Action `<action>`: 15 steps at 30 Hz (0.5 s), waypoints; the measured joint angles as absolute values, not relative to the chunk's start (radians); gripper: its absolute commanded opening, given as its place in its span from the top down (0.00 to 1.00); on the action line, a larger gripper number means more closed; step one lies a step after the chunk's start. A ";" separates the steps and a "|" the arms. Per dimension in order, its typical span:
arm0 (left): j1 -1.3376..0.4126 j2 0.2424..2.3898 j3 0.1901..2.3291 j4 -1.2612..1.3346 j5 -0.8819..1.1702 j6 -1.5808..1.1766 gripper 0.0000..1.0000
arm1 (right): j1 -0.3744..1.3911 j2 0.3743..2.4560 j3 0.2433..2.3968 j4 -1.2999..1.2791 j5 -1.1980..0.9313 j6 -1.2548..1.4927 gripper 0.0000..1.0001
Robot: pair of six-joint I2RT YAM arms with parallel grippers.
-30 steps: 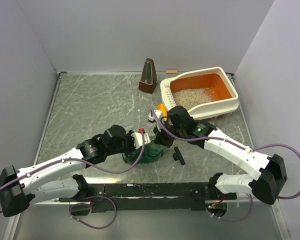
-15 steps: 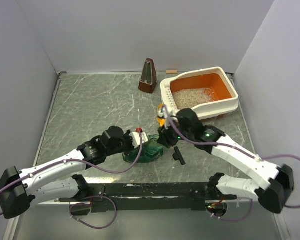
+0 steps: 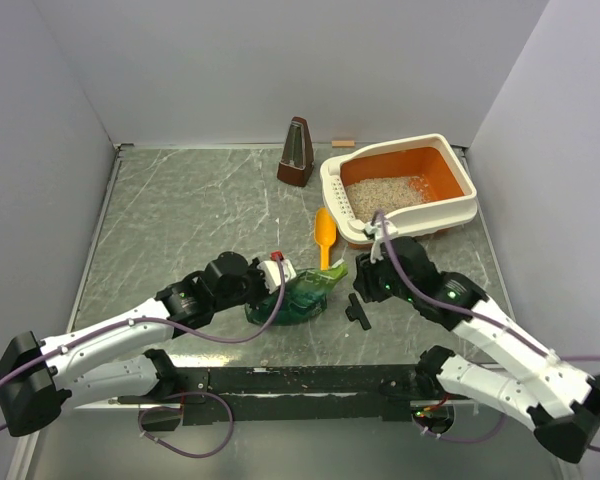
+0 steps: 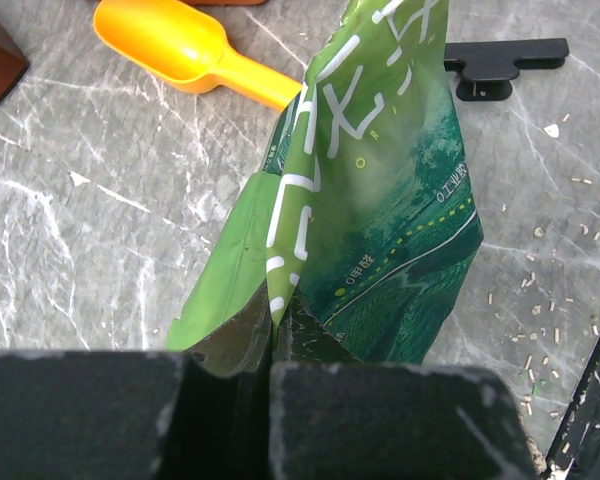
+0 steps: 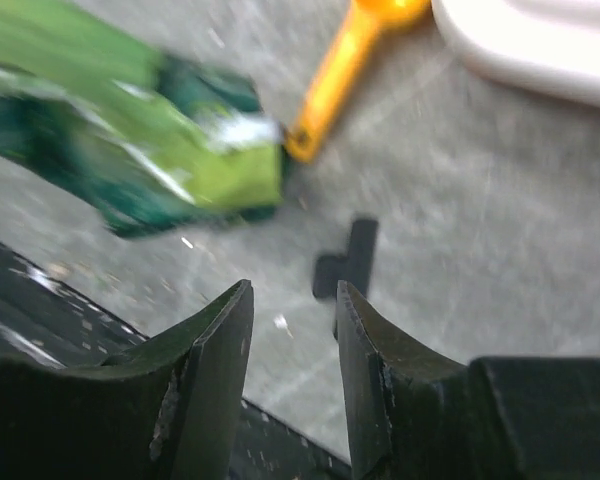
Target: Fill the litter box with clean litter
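Observation:
The litter box (image 3: 458, 214), cream outside and orange inside, stands at the back right, and its white edge (image 5: 540, 40) shows in the right wrist view. Pale clean litter (image 3: 384, 192) covers part of its floor. My left gripper (image 3: 277, 281) (image 4: 270, 345) is shut on the top edge of a crinkly green bag (image 3: 302, 296) (image 4: 380, 200) standing mid-table. My right gripper (image 3: 364, 283) (image 5: 292, 300) hangs open and empty just right of the bag (image 5: 130, 160), above a black clip (image 3: 358, 311) (image 5: 350, 262).
An orange scoop (image 3: 324, 237) (image 4: 185, 45) (image 5: 340, 70) lies flat on the table between the bag and the litter box. A brown metronome (image 3: 297, 152) and a small wooden block (image 3: 343, 143) stand near the back wall. Spilled granules dot the table by the black rail (image 3: 310, 380).
My right gripper opened and let go of the green bag's top edge. The right arm drew back toward the near right. The left arm kept its hold on the bag.

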State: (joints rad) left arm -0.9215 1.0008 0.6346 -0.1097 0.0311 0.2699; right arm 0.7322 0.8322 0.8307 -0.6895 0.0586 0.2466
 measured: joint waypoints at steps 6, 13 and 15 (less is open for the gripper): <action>-0.923 1.036 0.662 -0.121 -0.037 0.213 0.99 | 0.733 1.038 0.832 -0.780 0.067 0.303 0.50; -0.923 1.041 0.673 -0.132 -0.134 0.159 0.99 | 0.738 1.118 0.809 -0.781 0.079 0.375 0.48; -0.923 1.028 0.673 -0.146 -0.154 0.152 0.99 | 0.745 1.131 0.784 -0.765 0.084 0.398 0.47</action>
State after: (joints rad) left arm -0.9226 1.0279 0.6727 -0.1459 -0.1535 0.1516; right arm 0.7448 1.1305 0.7841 -0.7654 0.0845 0.3977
